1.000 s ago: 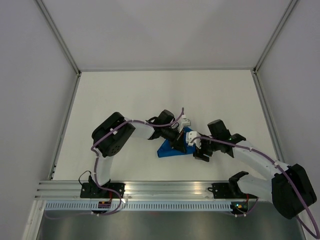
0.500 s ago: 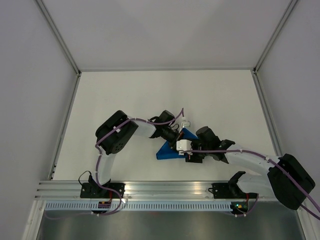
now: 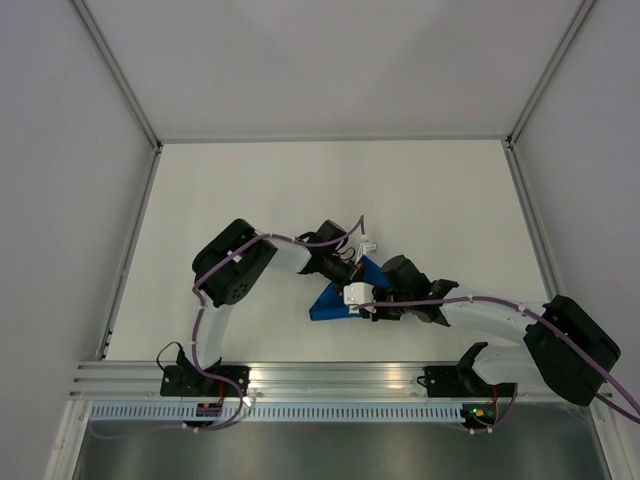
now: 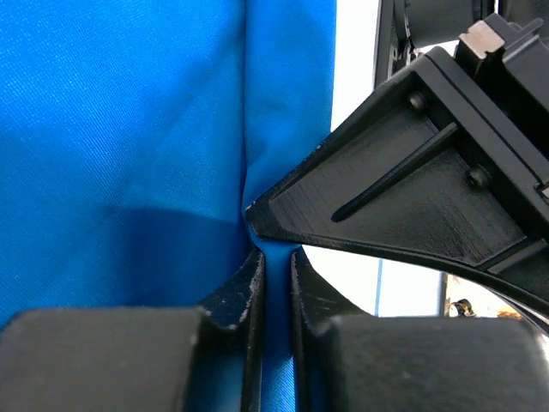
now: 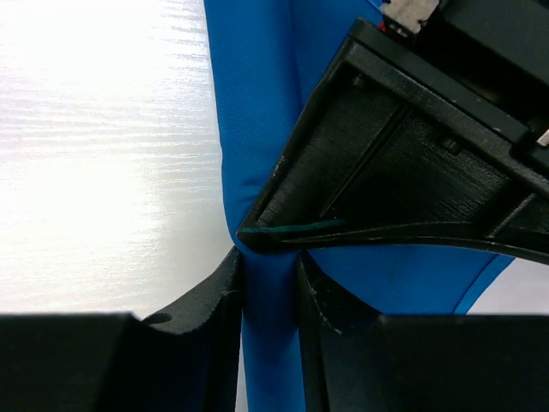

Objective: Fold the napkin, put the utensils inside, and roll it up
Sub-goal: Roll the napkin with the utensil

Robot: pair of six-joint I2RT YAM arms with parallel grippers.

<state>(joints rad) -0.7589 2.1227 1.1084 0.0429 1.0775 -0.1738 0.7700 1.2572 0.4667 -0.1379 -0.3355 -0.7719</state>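
The blue napkin (image 3: 328, 304) lies bunched into a narrow wedge on the white table (image 3: 250, 200), between the two arms. My left gripper (image 3: 353, 281) reaches it from the upper left, my right gripper (image 3: 364, 302) from the right, and their tips meet over it. In the left wrist view the left gripper (image 4: 276, 257) pinches a ridge of napkin (image 4: 129, 129), with a right finger (image 4: 403, 197) just ahead. In the right wrist view the right gripper (image 5: 268, 257) is shut on a thicker fold of napkin (image 5: 253, 103), with a left finger (image 5: 403, 172) touching its tip. No utensils are in view.
Grey walls close in the table at the left (image 3: 60, 200), right (image 3: 590, 200) and back. An aluminium rail (image 3: 320, 375) carrying both arm bases runs along the near edge.
My right arm has swung left onto the napkin and its jaws have closed on the fold. The left gripper has stayed on the cloth. The napkin's visible part has shrunk slightly.
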